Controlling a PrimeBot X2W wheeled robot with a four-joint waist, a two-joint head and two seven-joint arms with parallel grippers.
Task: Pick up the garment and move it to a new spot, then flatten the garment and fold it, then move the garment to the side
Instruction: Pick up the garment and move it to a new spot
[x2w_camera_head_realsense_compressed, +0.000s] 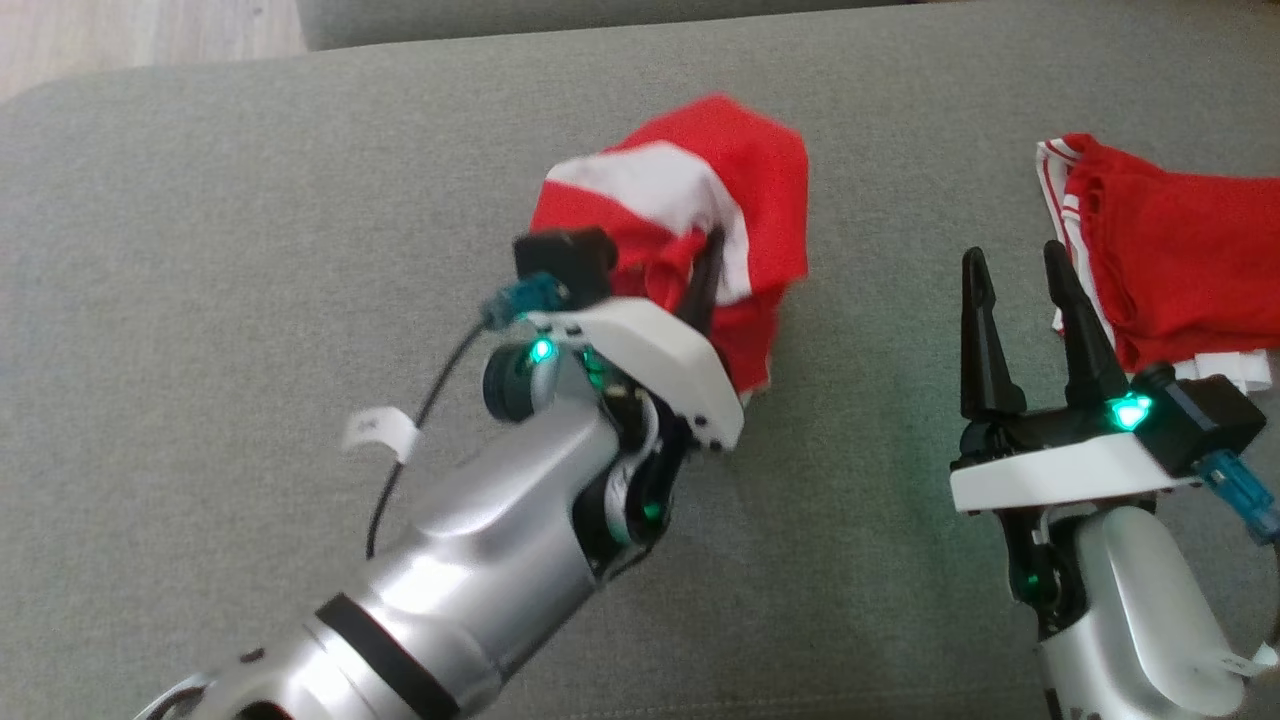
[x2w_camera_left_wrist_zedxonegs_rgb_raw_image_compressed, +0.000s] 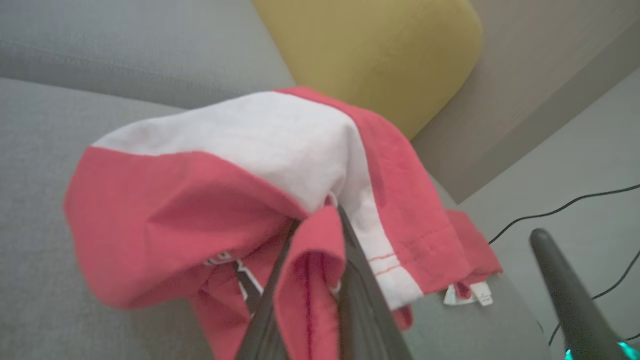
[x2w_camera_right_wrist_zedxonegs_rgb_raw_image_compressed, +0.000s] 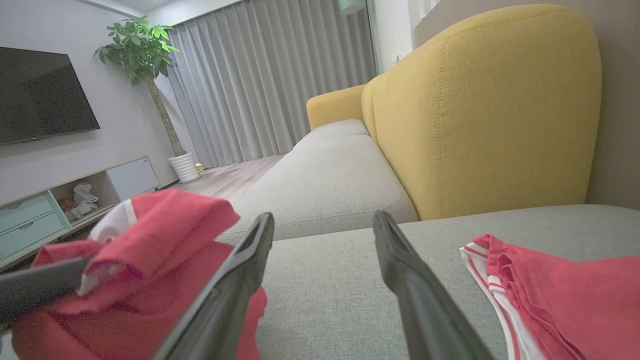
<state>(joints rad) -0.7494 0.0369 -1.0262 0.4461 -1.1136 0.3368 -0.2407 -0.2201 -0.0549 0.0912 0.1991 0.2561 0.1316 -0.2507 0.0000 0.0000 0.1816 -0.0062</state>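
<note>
Left gripper (x2w_camera_head_realsense_compressed: 705, 275) clamped on bunched red cloth garment with broad white band (x2w_camera_head_realsense_compressed: 690, 170); fabric draped over its dark fingers, above middle of grey woven sofa cushion (x2w_camera_head_realsense_compressed: 250, 250). Whether lower folds touched cushion: could not tell. Right gripper (x2w_camera_head_realsense_compressed: 1015, 265) stood wide apart, nothing between fingers, over cushion to right of held garment. Second red garment with thin white stripes (x2w_camera_head_realsense_compressed: 1180, 260) lay folded just beside right gripper. Mustard-yellow upholstered backrest (x2w_camera_right_wrist_zedxonegs_rgb_raw_image_compressed: 480, 110) behind.
</note>
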